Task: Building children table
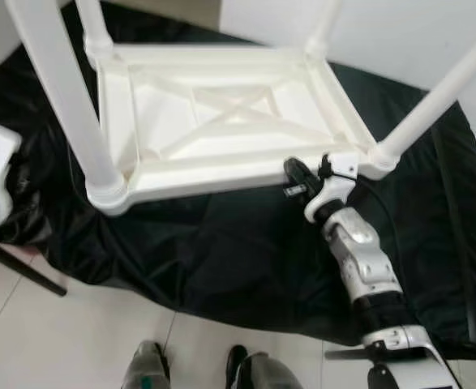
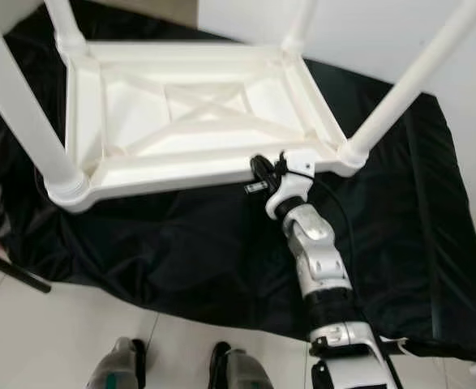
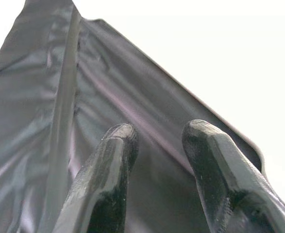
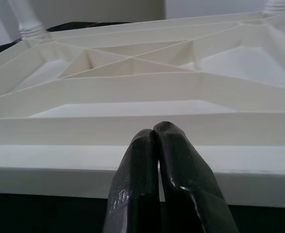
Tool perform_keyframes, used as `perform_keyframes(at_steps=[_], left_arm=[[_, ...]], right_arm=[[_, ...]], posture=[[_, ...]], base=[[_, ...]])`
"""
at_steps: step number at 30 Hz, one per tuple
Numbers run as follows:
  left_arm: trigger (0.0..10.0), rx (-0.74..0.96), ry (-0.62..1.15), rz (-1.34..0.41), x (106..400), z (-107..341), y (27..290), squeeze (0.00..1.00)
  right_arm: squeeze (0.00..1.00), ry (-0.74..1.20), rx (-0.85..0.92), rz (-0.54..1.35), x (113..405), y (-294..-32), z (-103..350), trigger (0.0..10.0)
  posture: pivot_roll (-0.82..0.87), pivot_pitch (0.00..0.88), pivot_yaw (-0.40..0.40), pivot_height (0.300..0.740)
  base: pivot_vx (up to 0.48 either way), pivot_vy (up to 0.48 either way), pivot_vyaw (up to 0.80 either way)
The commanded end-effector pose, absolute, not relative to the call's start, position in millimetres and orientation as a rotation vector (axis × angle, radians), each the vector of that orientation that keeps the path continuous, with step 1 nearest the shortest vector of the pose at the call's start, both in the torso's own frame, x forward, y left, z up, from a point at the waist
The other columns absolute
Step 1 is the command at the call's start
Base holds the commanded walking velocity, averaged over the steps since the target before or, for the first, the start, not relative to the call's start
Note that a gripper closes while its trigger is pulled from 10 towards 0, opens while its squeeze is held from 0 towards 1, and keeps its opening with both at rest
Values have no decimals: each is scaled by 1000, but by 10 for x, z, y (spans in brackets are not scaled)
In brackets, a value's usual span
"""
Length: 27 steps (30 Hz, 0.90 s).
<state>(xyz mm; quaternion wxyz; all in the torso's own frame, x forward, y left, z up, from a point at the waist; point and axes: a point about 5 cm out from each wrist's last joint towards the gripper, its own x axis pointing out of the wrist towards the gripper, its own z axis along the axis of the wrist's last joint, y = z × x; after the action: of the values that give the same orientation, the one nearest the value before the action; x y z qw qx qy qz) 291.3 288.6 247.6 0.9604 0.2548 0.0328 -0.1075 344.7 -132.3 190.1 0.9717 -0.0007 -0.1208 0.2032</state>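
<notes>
Jaws: right gripper (image 4: 157,133) pressed together, empty; left gripper (image 3: 157,145) apart, empty
Place: right gripper touched table (image 1: 221,113) rim at 5 o'clock
Risk: a hard push could slide the table on the cloth (image 1: 221,251)

White table (image 1: 221,113); black sheet (image 1: 221,243); black fingers (image 4: 171,160).

Upturned table (image 1: 221,121) on sheet (image 1: 221,251)

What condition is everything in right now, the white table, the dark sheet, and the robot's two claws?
White table: upside down on the sheet, four legs fitted and pointing up.
Black sheet: spread on a work table, wrinkled.
Right gripper: fingers shut, empty, at the table's near rim.
Left gripper: fingers apart, holding nothing, over the sheet.
</notes>
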Motion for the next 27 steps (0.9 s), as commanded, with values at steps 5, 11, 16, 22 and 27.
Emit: perform_keyframes(at_steps=[5,11,16,22,27], left_arm=[[10000,484,5,-106,3112,2384,2802,0],[10000,393,-69,-161,3332,2357,2418,0],[10000,361,-82,-198,3374,2352,2290,0],[10000,316,-123,-295,3370,2352,1964,0],[10000,271,-123,-377,3323,2283,1712,0]], right_arm=[[0,-226,5,377,3395,-1398,1845,10000],[0,-228,12,366,3327,-1425,1824,10000],[0,-229,13,368,3308,-1432,1822,10000],[0,-238,10,395,3232,-1480,1823,10000],[0,-218,-22,389,3189,-1571,1786,10000]], posture=[[141,206,-117,740],[128,213,-110,740],[125,215,-104,740],[124,218,-97,740],[122,221,-93,740]], base=[[0,0,0],[0,0,0],[0,0,0],[0,0,0],[0,0,0]])
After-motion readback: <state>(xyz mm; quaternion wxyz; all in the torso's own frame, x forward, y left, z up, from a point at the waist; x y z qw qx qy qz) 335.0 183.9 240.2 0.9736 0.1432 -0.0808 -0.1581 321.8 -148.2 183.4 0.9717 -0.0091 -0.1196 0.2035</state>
